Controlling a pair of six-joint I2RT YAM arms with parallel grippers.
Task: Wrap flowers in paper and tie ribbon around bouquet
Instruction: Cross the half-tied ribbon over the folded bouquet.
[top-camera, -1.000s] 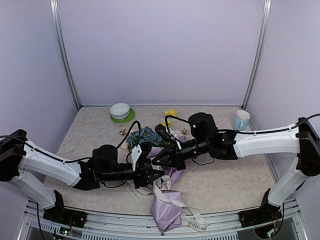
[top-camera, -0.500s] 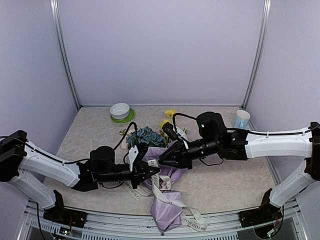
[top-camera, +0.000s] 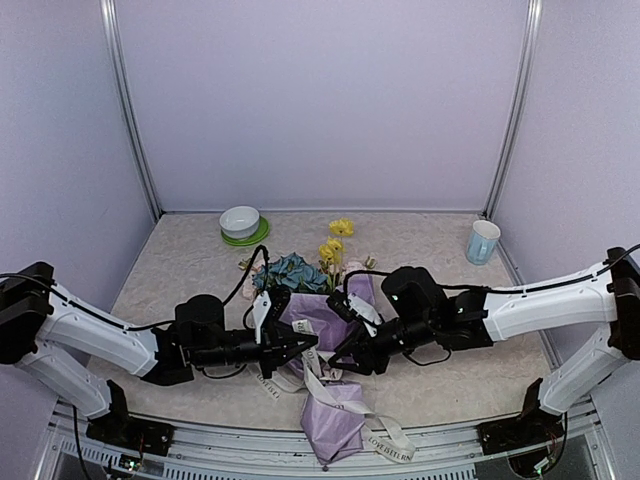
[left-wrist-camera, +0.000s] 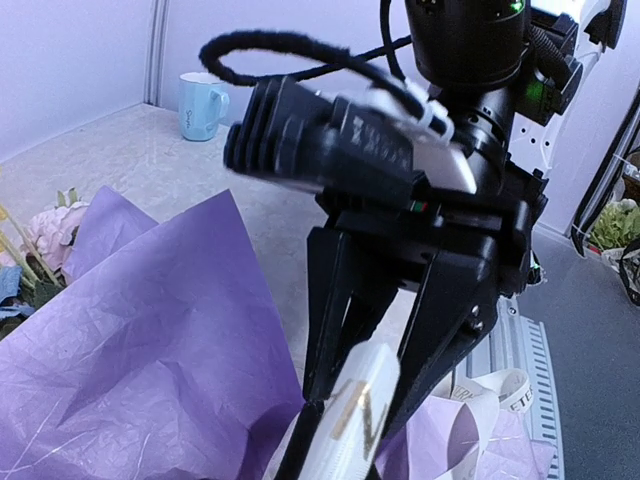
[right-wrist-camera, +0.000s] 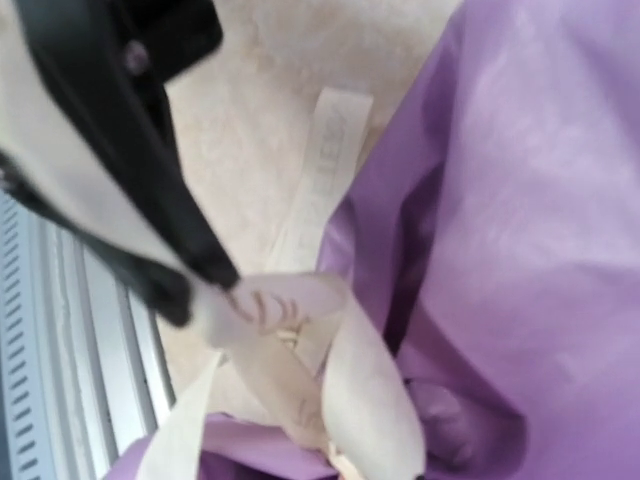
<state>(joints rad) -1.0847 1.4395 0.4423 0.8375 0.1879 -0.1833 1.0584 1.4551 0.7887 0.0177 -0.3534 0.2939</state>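
Top view: the bouquet (top-camera: 320, 318) lies between left gripper (top-camera: 305, 343) and right gripper (top-camera: 335, 362); I'm on the tying step. Left wrist: right gripper released, straddling the ribbon (left-wrist-camera: 345, 430). Right wrist: left gripper clenches the ribbon. Next, I judge, the right gripper must grab the loose tail.

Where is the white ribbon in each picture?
Top external: ribbon low in the middle, trailing over the lilac paper.
Left wrist: ribbon at the bottom centre.
Right wrist: ribbon looping through the middle.
Shared landmark: the lilac paper, right beside it everywhere.
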